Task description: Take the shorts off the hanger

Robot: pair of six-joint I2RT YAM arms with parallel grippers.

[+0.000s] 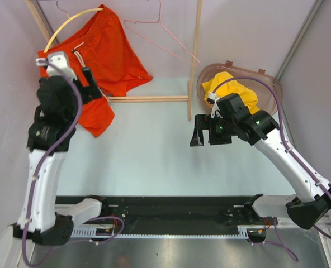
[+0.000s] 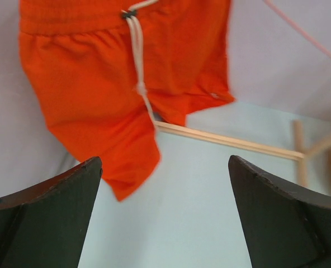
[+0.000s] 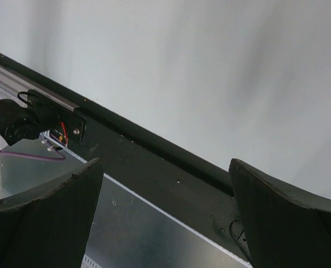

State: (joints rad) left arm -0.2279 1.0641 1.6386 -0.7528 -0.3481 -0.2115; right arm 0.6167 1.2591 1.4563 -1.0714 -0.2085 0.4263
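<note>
Hanging orange-red shorts (image 1: 109, 50) partly hidden behind left arm (image 1: 56, 106).

Robotics lab cell: plain enclosing walls (image 1: 238, 28), pale tabletop (image 1: 149, 159), black mounting rail (image 1: 171, 205).

Reaching up at far left with left gripper (image 2: 163, 162) spread wide; stretched toward centre with right gripper (image 1: 197, 134) likewise spread

2 white-and-black arms (image 1: 42, 184), purple cables (image 1: 76, 106), black wedge-shaped fingers (image 2: 48, 218)
</note>
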